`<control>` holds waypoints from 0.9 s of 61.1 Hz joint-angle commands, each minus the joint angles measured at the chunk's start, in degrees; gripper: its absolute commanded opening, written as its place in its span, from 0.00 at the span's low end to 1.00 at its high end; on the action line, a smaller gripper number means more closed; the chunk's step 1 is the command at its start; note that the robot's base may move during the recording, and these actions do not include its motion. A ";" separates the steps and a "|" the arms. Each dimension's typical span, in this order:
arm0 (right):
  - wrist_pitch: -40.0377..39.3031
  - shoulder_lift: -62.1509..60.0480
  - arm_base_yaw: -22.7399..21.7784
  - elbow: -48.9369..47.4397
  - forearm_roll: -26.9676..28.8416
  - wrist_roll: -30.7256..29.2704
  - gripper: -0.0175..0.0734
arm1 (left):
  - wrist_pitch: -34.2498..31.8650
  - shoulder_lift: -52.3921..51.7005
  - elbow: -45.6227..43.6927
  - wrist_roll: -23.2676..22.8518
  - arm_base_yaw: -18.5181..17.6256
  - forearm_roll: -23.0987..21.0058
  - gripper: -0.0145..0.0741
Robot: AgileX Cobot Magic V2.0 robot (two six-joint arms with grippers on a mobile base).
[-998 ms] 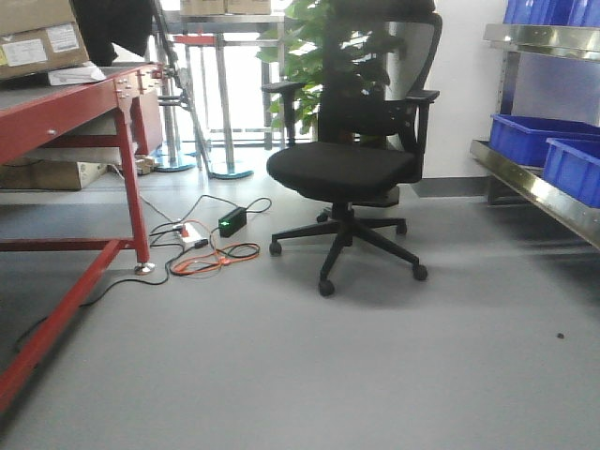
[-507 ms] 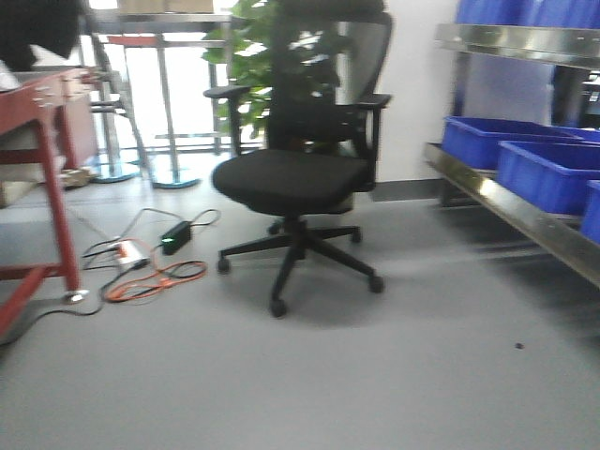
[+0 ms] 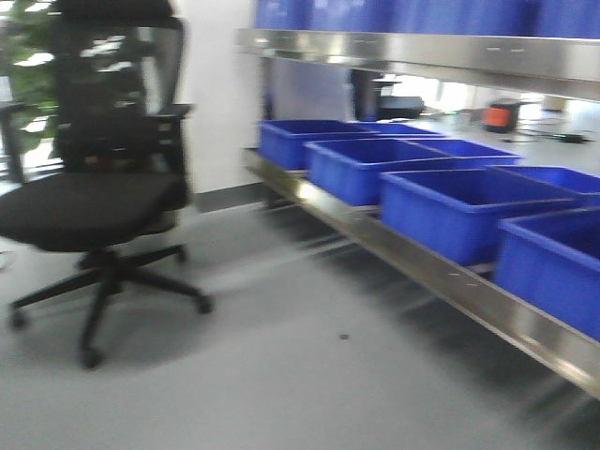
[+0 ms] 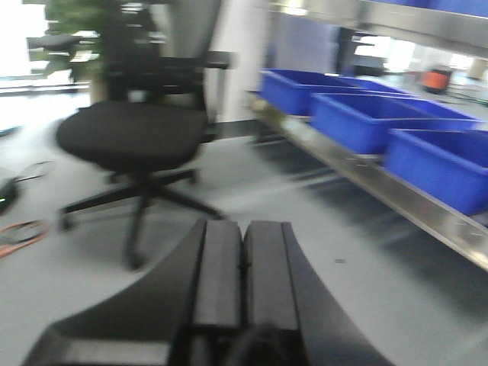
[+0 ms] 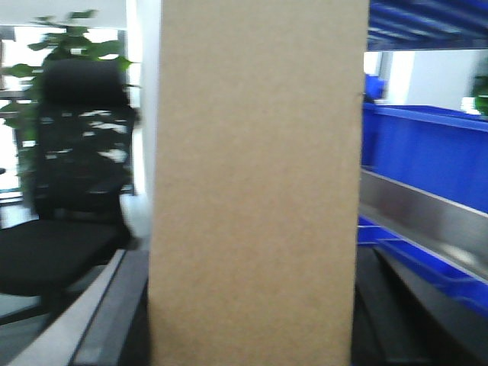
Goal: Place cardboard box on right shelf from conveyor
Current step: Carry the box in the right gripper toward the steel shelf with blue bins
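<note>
1. Cardboard box: plain tan carton, upright, long axis vertical, filling the middle of the right wrist view; off the conveyor, which appears in no view
2. Right gripper: dark fingers flank the carton low on both sides; clamped on it and, by judgement, carrying it
3. Left gripper: pads pressed flat together with nothing between; empty, pointing out over the grey floor
4. Right shelf: stainless-steel rack with a broad brushed front rail, ahead and to the right of the held carton; in the right wrist view its rail runs behind the carton's right edge, well apart from it
5. Blue plastic bins: a row along the lower level, more on the level above; no free gap can be made out through the blur
6. Office chair: black, mesh back, on the floor to the left, well apart from the rack
7. Stage, judged: pick done, carry under way, placing not yet begun
8. Deciding relation, judged: the shelf lies to the right of the carton and the right arm holds it, so that arm makes the placement; a tall upright carton needs bare shelf beside the bins and may topple when let go
</note>
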 commanded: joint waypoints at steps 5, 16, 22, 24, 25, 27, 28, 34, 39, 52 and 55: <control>-6.35 0.32 -0.23 -1.95 -0.43 -0.47 0.61 | -4.65 -0.47 -0.16 -0.29 -0.19 -0.27 0.03; -6.35 0.32 -0.23 -1.95 -0.43 -0.47 0.61 | -4.65 -0.47 -0.16 -0.29 -0.19 -0.27 0.03; -6.35 0.32 -0.23 -1.95 -0.43 -0.47 0.61 | -4.65 -0.47 -0.16 -0.29 -0.19 -0.27 0.03; -6.35 0.32 -0.23 -1.95 -0.43 -0.47 0.61 | -4.65 -0.47 -0.16 -0.29 -0.19 -0.27 0.03; -6.35 0.32 -0.23 -1.95 -0.43 -0.47 0.61 | -4.65 -0.47 -0.16 -0.29 -0.19 -0.27 0.03; -6.35 0.32 -0.23 -1.95 -0.43 -0.47 0.61 | -4.65 -0.47 -0.16 -0.29 -0.19 -0.27 0.03; -6.35 0.32 -0.23 -1.95 -0.43 -0.47 0.61 | -4.65 -0.47 -0.16 -0.29 -0.19 -0.27 0.03; -6.35 0.32 -0.23 -1.95 -0.43 -0.47 0.61 | -4.65 -0.47 -0.16 -0.29 -0.19 -0.27 0.03; -6.35 0.32 -0.23 -1.95 -0.43 -0.47 0.61 | -4.65 -0.47 -0.16 -0.29 -0.19 -0.27 0.03; -6.35 0.32 -0.23 -1.95 -0.43 -0.47 0.61 | -4.65 -0.47 -0.16 -0.29 -0.19 -0.27 0.03; -6.35 0.32 -0.23 -1.95 -0.43 -0.47 0.61 | -4.65 -0.47 -0.16 -0.29 -0.19 -0.27 0.03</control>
